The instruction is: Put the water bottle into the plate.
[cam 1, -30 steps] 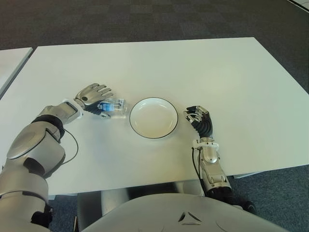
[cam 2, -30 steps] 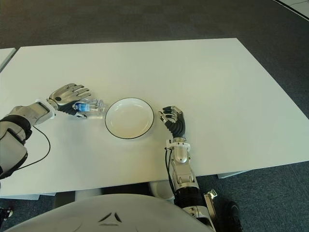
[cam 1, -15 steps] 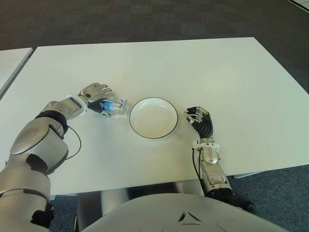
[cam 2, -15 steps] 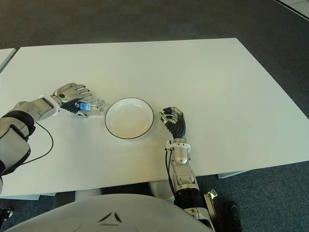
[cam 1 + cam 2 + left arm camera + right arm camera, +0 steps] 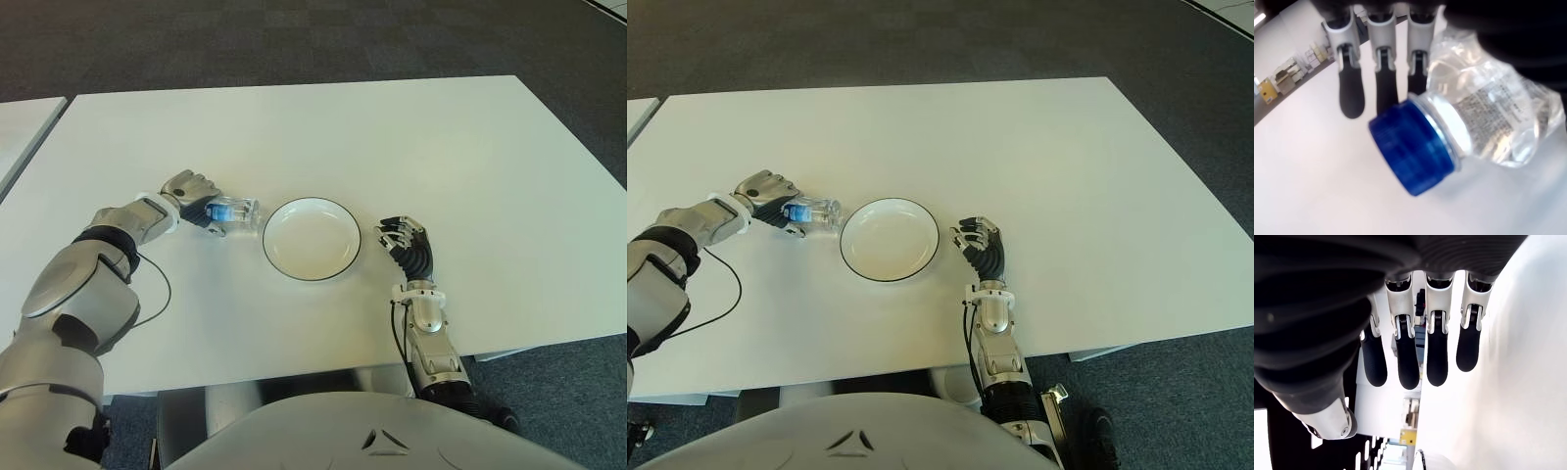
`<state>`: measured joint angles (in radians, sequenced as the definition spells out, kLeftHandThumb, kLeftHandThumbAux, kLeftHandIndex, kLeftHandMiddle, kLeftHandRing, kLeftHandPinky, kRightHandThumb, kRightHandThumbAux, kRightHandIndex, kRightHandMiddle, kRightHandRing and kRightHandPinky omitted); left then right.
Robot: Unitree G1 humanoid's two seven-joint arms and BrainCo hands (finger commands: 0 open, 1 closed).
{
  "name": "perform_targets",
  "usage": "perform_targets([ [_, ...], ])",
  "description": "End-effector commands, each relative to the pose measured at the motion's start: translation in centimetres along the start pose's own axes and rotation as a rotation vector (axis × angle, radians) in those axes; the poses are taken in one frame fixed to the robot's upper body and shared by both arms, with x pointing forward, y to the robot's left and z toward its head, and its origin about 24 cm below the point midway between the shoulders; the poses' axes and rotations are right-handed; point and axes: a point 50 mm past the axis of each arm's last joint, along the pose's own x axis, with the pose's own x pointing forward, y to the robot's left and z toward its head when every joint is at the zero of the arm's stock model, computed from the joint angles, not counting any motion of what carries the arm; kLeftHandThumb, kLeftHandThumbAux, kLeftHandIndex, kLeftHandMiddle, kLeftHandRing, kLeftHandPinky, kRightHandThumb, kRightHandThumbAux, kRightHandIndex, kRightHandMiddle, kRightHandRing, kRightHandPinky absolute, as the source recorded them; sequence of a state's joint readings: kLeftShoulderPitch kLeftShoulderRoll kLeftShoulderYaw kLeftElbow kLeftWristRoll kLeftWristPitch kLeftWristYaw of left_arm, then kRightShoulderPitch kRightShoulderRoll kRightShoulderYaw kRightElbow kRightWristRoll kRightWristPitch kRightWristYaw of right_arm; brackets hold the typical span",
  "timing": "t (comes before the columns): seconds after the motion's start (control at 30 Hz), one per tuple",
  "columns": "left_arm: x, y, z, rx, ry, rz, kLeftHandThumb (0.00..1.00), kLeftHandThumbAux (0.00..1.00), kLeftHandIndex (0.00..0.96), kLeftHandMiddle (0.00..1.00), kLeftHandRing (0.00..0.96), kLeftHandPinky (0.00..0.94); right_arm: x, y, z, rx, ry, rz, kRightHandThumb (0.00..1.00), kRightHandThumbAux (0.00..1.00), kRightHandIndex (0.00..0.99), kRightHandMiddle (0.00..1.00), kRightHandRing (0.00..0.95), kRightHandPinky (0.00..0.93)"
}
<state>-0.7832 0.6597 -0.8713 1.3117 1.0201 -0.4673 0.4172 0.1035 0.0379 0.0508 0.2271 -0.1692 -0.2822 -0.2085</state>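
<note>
Left robot hand is grasping the lying bottle just left of the plate; its label print is unreadable. Right robot hand, relaxed, shows right of the plate on the wide bare tabletop

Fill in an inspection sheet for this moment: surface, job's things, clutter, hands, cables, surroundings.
Surface: white table, bare apart from the job's things.
Job's things: water bottle lying on its side, left of the plate; plate holds nothing.
Clutter: nothing seen.
Hands: left hand curled around the bottle's capped end; right hand idle to the right of the plate, fingers relaxed.
Cables: thin black cable looping by the left arm.
Surroundings: dark carpet; another table's edge at left.
</note>
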Motion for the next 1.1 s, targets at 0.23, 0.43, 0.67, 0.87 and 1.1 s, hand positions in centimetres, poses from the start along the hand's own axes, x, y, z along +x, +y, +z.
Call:
perform_targets([
  [0.23, -0.38, -2.74, 1.39, -0.062, 0.018, -0.14, 0.721, 0.696, 0.437, 0.819, 0.835, 0.844, 0.2, -0.11, -0.42, 0.0, 0.031, -0.002, 0.705, 0.738, 0.415, 0.401, 0.367, 0.366],
  [0.43, -0.32, -2.71, 1.37, -0.076, 0.028, -0.147, 0.726, 0.696, 0.438, 0.832, 0.848, 0.856, 0.3, -0.09, -0.42, 0.004, 0.029, -0.001, 0.704, 0.737, 0.415, 0.402, 0.368, 0.372],
  [0.67, -0.29, -2.55, 1.38, -0.084, 0.027, -0.133, 0.729, 0.694, 0.439, 0.842, 0.858, 0.869, 0.36, -0.04, -0.34, 0.007, 0.016, 0.0, 0.706, 0.737, 0.416, 0.408, 0.372, 0.371],
  [0.87, -0.25, -2.4, 1.39, -0.092, 0.025, -0.119, 0.731, 0.694, 0.438, 0.849, 0.864, 0.875, 0.37, -0.01, -0.3, 0.006, 0.01, -0.001, 0.705, 0.737, 0.416, 0.408, 0.371, 0.368],
  [1.1, -0.12, -2.27, 1.37, -0.143, 0.06, -0.091, 0.729, 0.694, 0.437, 0.854, 0.869, 0.878, 0.4, -0.04, -0.3, 0.005, 0.009, -0.005, 0.705, 0.737, 0.416, 0.408, 0.372, 0.372],
])
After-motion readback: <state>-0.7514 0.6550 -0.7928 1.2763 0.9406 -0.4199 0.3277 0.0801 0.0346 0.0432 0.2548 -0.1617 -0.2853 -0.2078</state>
